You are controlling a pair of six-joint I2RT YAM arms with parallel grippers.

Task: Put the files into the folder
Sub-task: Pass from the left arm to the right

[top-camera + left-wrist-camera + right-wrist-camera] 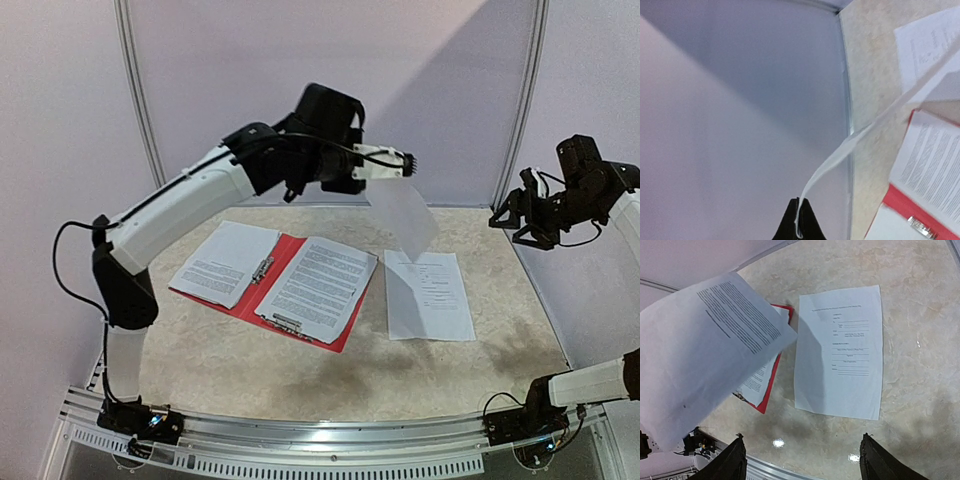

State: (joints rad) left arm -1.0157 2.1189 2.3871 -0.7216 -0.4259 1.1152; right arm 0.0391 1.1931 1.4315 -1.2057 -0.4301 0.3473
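Note:
The red folder [283, 254] lies open on the table, a printed sheet [318, 287] on its right half and another [223, 262] on its left half, with a silver clip [265, 268] at the spine. My left gripper [402, 166] is shut on the top edge of a white sheet [402, 218] and holds it in the air above the table; the sheet also shows in the left wrist view [875, 125] and the right wrist view [700, 345]. One more sheet [428, 294] lies flat right of the folder. My right gripper [515, 222] is open and empty, high at the right.
White enclosure walls and a metal post [523, 100] stand behind the beige table [250, 370]. An aluminium rail [320, 440] runs along the near edge with both arm bases.

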